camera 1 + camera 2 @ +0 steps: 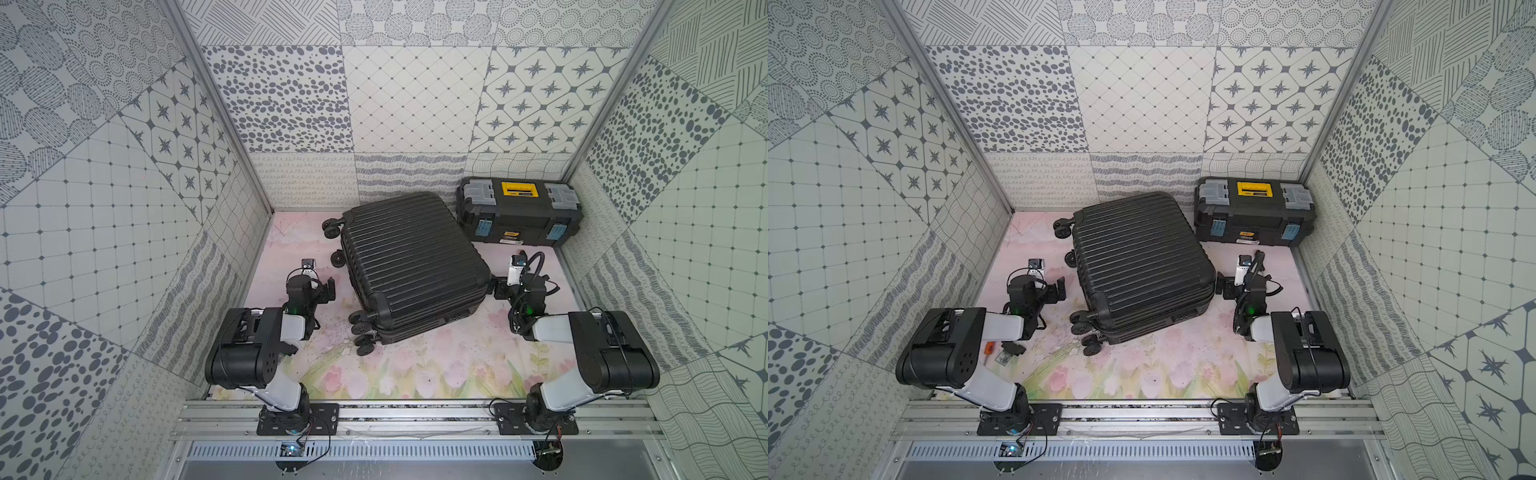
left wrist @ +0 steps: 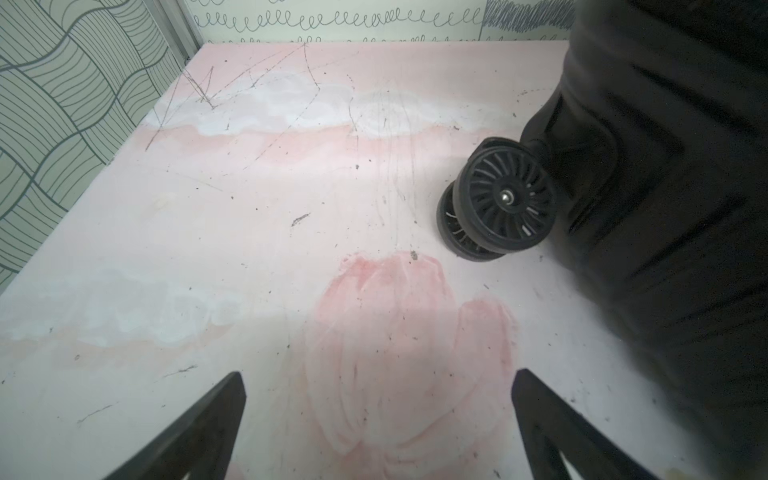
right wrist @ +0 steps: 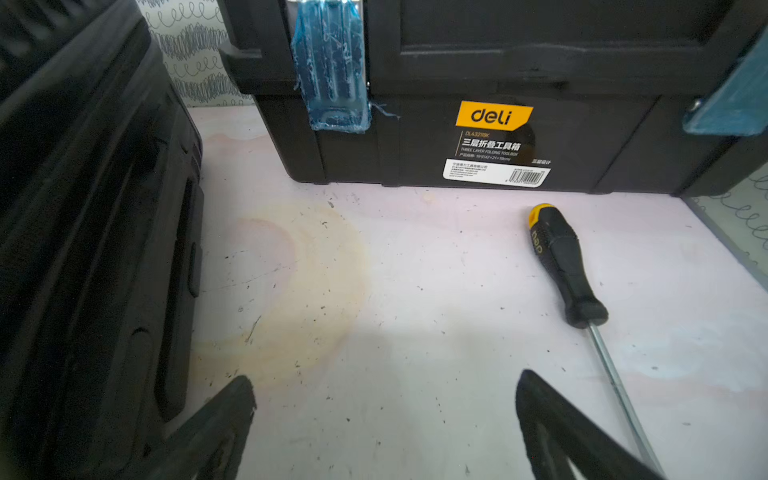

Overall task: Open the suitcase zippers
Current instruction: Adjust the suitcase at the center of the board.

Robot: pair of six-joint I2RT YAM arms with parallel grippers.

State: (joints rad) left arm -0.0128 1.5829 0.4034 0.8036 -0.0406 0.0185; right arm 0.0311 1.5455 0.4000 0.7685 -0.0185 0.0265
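- Both top views: suitcase (image 1: pixel 415 266) lies flat and closed mid-table (image 1: pixel 415 374), wheels on the left arm's side. Toolbox (image 1: pixel 519 212) sits behind it.
- Zippers (image 1: pixel 428 319) follow the side seam; pulls too small to spot.
- Left gripper (image 1: pixel 327 289) and right gripper (image 1: pixel 498 289) flank the suitcase, each just beside it, likely staged to reach the seam.
- Left wrist: fingers (image 2: pixel 216 415) spread wide, holding nothing; wheel (image 2: pixel 505 199) ahead.
- Right wrist: fingers (image 3: pixel 224 415) wide apart, empty; screwdriver (image 3: pixel 565 266) lies near the toolbox.

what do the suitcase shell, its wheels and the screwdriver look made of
Suitcase: likely hard moulded plastic, semi-matte black; stiff ribs catch soft highlights.
Wheel: black plastic, moulded spokes, shiny metal axle pin.
Screwdriver: probably rubbery black-and-yellow grip, bright steel-looking shaft.
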